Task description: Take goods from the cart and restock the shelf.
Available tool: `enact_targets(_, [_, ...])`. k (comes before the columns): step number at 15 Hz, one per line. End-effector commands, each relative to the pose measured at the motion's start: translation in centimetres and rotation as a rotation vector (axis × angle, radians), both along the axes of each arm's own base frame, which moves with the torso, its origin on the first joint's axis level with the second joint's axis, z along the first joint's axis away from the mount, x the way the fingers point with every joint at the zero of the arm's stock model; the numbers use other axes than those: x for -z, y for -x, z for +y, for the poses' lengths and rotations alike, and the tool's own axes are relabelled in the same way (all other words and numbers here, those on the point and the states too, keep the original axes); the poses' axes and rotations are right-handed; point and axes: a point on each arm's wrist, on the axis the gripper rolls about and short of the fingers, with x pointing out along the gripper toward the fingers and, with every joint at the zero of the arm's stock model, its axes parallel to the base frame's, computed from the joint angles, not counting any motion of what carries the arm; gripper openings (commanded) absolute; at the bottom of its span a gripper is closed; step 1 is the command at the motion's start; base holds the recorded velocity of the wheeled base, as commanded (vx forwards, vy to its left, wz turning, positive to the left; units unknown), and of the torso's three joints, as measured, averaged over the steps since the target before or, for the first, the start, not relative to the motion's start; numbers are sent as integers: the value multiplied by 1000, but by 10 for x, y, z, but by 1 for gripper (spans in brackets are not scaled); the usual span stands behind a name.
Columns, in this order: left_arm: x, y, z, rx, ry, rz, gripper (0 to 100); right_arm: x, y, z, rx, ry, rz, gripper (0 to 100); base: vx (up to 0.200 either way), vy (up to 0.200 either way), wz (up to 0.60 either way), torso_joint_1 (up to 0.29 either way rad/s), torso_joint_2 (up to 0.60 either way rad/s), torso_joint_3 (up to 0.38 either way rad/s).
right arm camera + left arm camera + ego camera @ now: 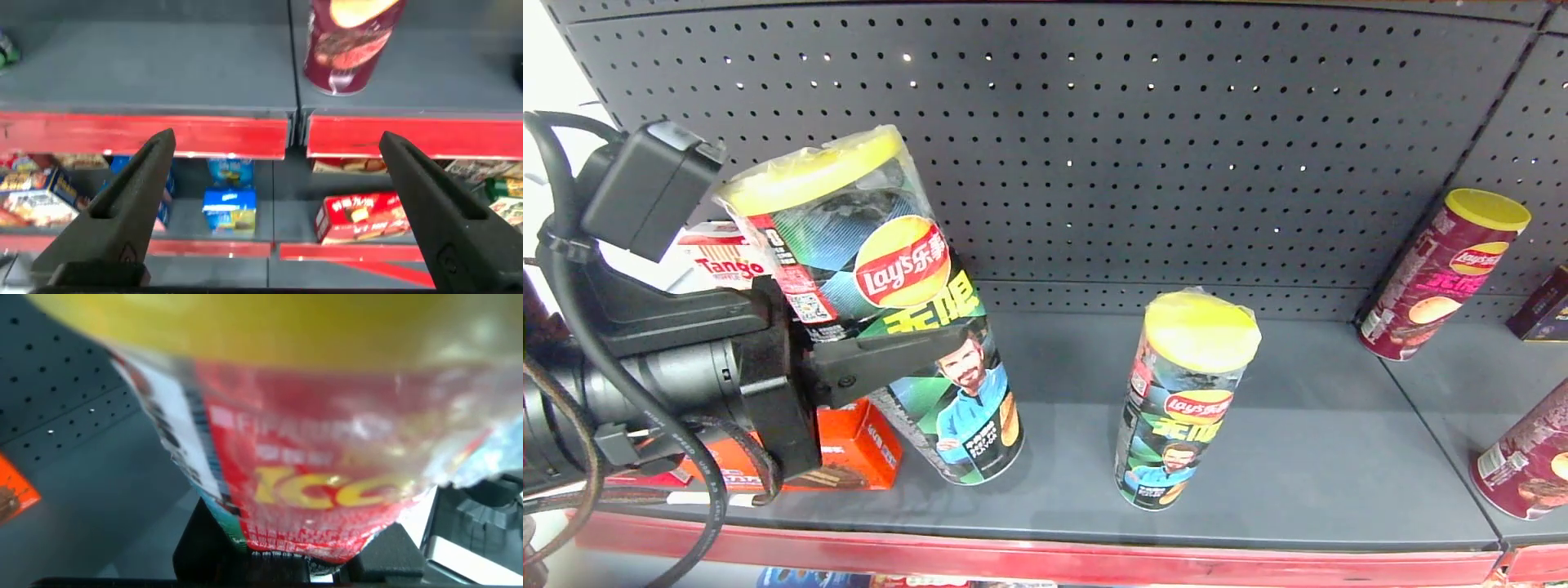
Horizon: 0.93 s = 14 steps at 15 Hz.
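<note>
**Left hand pinches a tilted can at the shelf**

The left hand (907, 351) pinches a green can (882, 269), which is tilted low over the shelf (1298, 457). One finger is hidden behind the can, and I cannot tell whether the can's base touches the shelf. In the left wrist view the can is a close blur. An orange box (862, 445) and a white box (723, 257) are half hidden behind the hand and can. The right hand (276, 143) is spread before the shelf's red edge. There are two green cans: the second can (1184, 400) stands upright mid-shelf. There are two maroon cans: a leaning can (1441, 278) against the pegboard (1094, 122), and a cropped can (1527, 465) at the right edge.
</note>
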Motion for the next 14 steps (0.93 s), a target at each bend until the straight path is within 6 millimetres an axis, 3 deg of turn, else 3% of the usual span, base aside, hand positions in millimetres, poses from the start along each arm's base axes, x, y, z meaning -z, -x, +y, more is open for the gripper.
enact_targets(1, [-3, 1, -2, 12, 4, -9, 0, 1, 3, 0, 14, 1, -33, 100, 0, 0, 0, 0, 0, 0])
enact_targets(3, [-5, 1, -5, 23, 2, -8, 0, 1, 3, 0, 14, 2, -33, 100, 0, 0, 0, 0, 0, 0])
enact_targets(9, [5, -29, -18, 61, -64, -34, 0, 1, 3, 0, 14, 1, -33, 100, 0, 0, 0, 0, 0, 0])
enact_targets(14, [2, -47, -13, 150, -86, -97, 0, 1, 3, 0, 14, 2, -33, 100, 0, 0, 0, 0, 0, 0])
